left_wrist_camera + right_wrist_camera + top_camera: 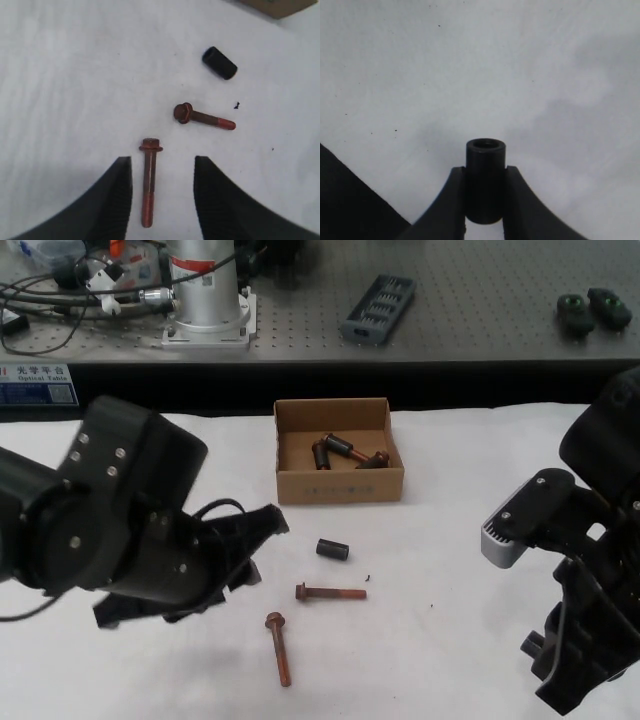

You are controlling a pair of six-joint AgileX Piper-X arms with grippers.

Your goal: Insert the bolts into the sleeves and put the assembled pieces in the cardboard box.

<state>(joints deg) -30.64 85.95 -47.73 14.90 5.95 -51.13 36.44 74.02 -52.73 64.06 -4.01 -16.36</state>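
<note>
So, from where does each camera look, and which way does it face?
High view: behind the arms, facing forward and down at the cardboard box; both arms show.
Left wrist view: on that wrist, facing down at two bolts and a loose sleeve; open jaws show.
Right wrist view: on that wrist, facing the white cover; jaws shut on a sleeve.
Shared: high and left wrist views show the bolts.

bolts [149,187]: reddish, rusty-looking metal | sleeve [485,172]: matt black | box [340,485]: plain cardboard | bench cover [450,540]: matt, possibly cloth
</note>
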